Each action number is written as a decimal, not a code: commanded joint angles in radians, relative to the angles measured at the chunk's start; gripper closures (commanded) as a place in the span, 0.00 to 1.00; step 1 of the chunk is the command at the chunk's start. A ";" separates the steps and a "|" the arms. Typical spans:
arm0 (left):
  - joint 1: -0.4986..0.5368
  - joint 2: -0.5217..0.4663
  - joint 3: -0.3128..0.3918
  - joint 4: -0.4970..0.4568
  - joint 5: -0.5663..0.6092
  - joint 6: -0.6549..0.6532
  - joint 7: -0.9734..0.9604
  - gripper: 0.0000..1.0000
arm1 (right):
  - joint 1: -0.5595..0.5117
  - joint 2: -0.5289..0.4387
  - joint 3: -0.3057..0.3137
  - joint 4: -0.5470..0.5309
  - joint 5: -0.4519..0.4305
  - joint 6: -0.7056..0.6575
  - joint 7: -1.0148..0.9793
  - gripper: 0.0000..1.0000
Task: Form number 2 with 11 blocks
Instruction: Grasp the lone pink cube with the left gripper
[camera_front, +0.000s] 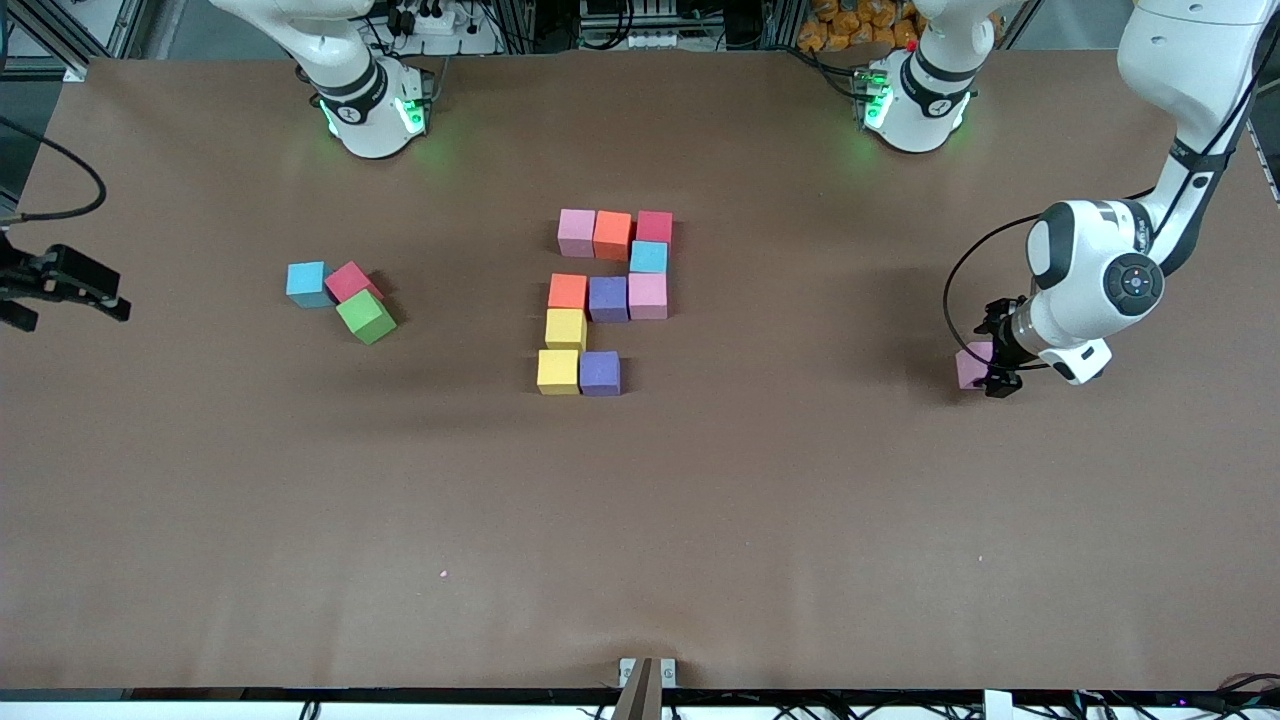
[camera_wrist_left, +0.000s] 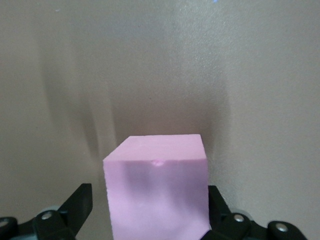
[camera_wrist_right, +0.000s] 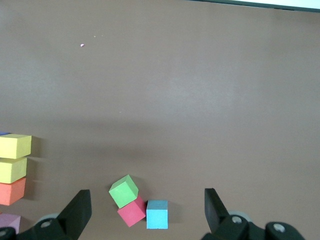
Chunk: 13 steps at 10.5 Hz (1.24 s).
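With fingers spread around the loose pink cube (camera_wrist_left: 156, 190), the left gripper (camera_front: 992, 362) risks nudging it askew on closing, while the right gripper (camera_front: 60, 290) waits, fingers spread.

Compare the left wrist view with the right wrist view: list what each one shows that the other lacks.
Only the left wrist view shows the light pink cube, sitting between the open fingers of the left gripper, with a visible gap on one side.

Only the right wrist view shows the green cube, a red cube and a light blue cube clustered together, plus two yellow cubes and an orange one at the frame edge, with the open right gripper over bare table.

Both show the brown tabletop.
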 joint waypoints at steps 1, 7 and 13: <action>0.007 0.001 -0.004 -0.009 -0.005 0.032 -0.005 0.00 | -0.008 0.001 0.007 0.011 0.002 -0.012 -0.016 0.00; 0.010 0.013 0.003 -0.005 -0.005 0.041 -0.007 0.00 | -0.009 -0.003 0.007 0.011 -0.009 -0.024 -0.013 0.00; -0.012 -0.013 -0.011 0.032 -0.005 0.029 -0.016 0.76 | 0.010 -0.012 0.015 0.013 -0.007 -0.060 -0.019 0.00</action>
